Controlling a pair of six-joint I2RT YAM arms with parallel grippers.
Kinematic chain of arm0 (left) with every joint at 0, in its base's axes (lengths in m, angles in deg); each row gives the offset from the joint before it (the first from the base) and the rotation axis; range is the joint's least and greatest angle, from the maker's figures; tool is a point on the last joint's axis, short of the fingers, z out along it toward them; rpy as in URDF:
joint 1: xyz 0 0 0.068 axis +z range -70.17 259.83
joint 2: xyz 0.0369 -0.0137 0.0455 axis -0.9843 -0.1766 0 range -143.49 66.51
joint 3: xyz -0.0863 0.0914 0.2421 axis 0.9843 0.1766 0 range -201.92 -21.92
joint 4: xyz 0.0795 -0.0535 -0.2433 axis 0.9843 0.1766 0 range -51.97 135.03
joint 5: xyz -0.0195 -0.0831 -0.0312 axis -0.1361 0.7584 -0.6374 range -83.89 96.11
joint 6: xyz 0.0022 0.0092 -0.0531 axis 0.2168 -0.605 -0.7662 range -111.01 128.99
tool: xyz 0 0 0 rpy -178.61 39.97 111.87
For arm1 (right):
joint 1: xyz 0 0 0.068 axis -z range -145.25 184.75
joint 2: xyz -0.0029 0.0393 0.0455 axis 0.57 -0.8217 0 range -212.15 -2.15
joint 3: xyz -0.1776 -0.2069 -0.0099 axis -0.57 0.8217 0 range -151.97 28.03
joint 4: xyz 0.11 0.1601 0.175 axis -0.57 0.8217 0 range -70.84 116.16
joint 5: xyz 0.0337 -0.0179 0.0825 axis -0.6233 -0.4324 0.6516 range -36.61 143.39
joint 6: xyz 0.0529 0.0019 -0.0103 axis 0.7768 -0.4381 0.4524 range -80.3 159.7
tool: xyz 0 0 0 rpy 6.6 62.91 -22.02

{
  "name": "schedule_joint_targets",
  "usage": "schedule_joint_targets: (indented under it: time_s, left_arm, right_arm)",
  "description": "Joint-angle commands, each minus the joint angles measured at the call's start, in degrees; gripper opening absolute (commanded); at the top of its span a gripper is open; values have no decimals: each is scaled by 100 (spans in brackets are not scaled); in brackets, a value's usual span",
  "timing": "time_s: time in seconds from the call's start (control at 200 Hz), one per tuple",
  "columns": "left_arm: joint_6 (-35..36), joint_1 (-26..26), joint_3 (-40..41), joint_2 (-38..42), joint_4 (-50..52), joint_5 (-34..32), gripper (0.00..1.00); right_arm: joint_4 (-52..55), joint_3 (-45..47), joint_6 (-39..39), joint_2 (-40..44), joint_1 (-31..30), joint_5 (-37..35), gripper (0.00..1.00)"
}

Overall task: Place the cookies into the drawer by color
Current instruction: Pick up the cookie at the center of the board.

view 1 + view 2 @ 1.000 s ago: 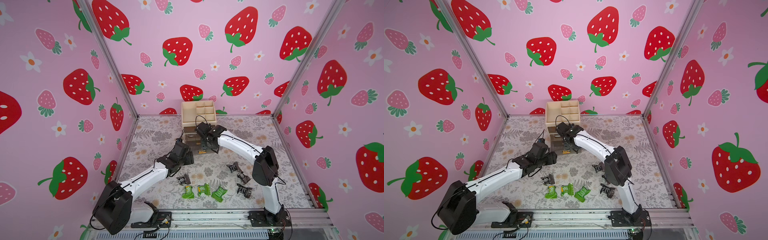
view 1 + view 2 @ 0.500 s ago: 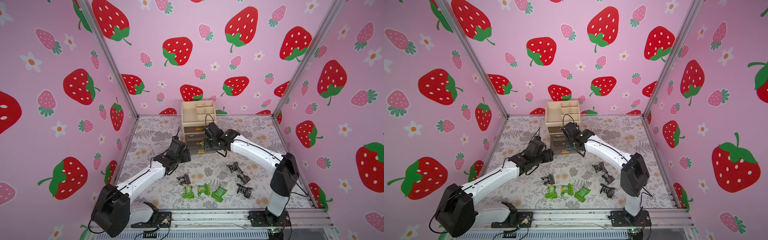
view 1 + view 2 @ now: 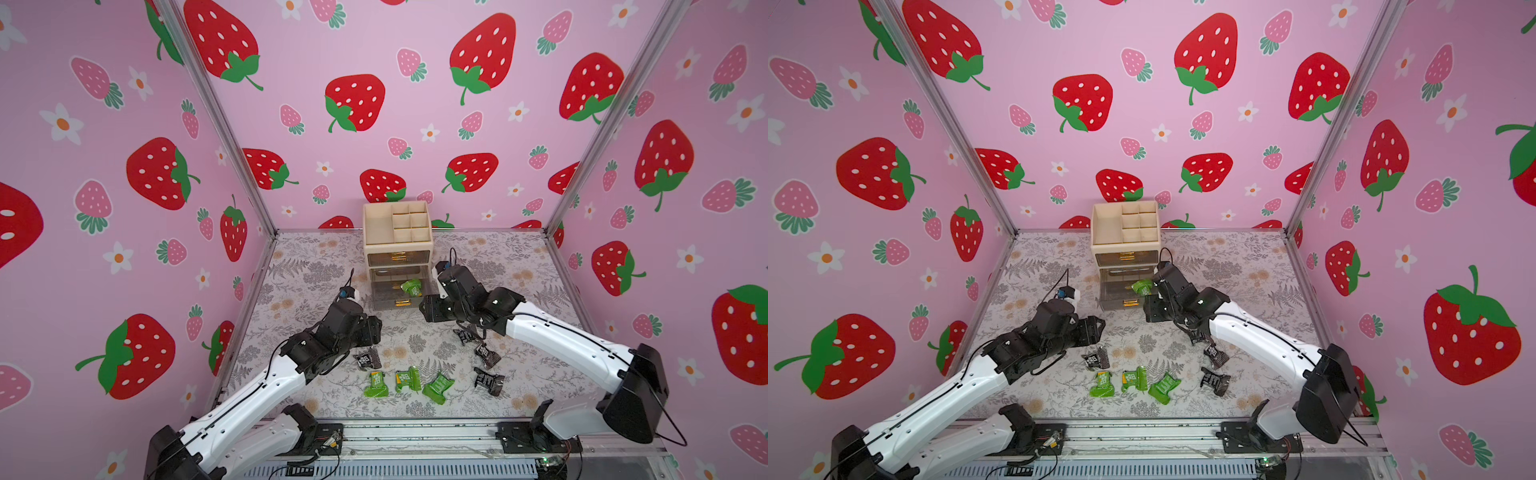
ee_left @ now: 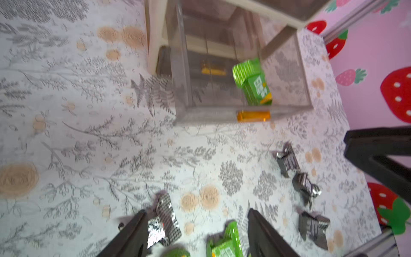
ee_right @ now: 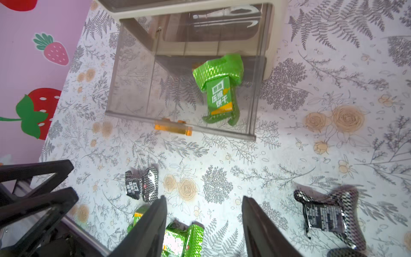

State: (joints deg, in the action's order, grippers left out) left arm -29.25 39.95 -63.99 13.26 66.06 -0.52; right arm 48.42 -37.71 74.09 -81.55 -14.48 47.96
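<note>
The beige drawer unit (image 3: 376, 226) stands at the back of the flowered table (image 3: 498, 257), with one smoky drawer (image 5: 133, 89) pulled out toward the arms. One green cookie (image 5: 219, 89) lies inside that drawer, toward its right side. Just in front of the unit, off the open drawer's right corner, the right gripper (image 5: 203, 224) hangs with its jaws apart and empty. The left gripper (image 4: 196, 231) hovers in front of the unit and to its left, jaws also apart and empty. Farther in front of the unit, three green cookies (image 3: 407, 380) lie in a row with four black cookies (image 3: 486, 353) around them
</note>
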Motion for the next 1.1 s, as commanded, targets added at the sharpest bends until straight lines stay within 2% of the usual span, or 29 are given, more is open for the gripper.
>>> schedule_joint_targets:
  time_s: [0.0,0.145,0.305,0.45,0.605,0.69,0.975,1.096]
  left_arm:
    - [-408,-488,201,235,927,-380,75]
    - [-909,-1177,482,215,1035,-617,78]
    - [-1307,-1704,749,-423,516,-659,79]
    - [-1583,-2071,728,-1070,294,-922,71]
    - [-1968,-2439,454,-1683,661,-1411,68]
    - [-2306,-2682,226,-1933,1189,-1814,67]
    - [-2258,-2705,52,-2593,1090,-1623,54]
    - [-2183,-2694,128,-2633,858,-1423,49]
  right_arm:
    - [-431,615,-32,488,-147,340,63]
    - [-722,1453,24,912,-198,567,67]
    - [-631,1754,32,1048,-213,651,67]
    - [-752,1828,63,1067,-336,762,67]
    - [-696,1802,59,1033,-375,741,67]
    - [-651,1792,59,1044,-377,707,67]
    - [-562,1779,50,1107,-383,576,67]
    - [-546,1788,50,1143,-377,522,67]
